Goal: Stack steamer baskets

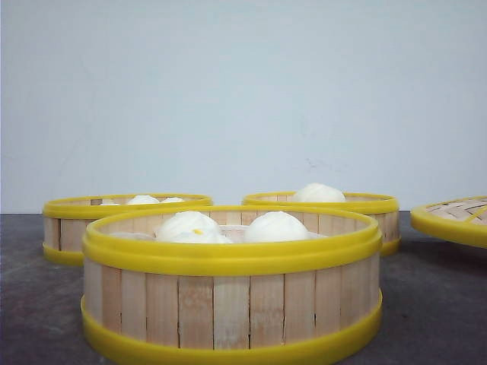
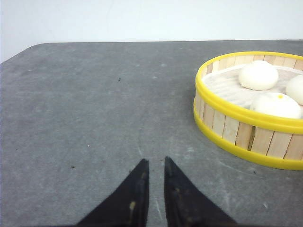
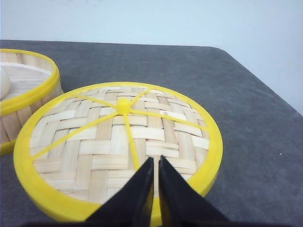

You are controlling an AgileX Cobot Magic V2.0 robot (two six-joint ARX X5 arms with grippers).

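While all three steamer baskets stood apart on the grey table (image 1: pixel 434 304), no stacking had begun. The nearest basket (image 1: pixel 232 285) sat centre front; the left rear basket (image 1: pixel 125 224) and right rear basket (image 1: pixel 323 209) stood behind it, each holding white buns (image 1: pixel 274 226). The left gripper (image 2: pixel 155 165) hung over bare table beside a basket, its fingers nearly together and holding nothing. The right gripper (image 3: pixel 155 163), likewise nearly closed and empty, hovered over the woven lid (image 3: pixel 118 146). The next move likely required opening one gripper and seating it on a basket rim.
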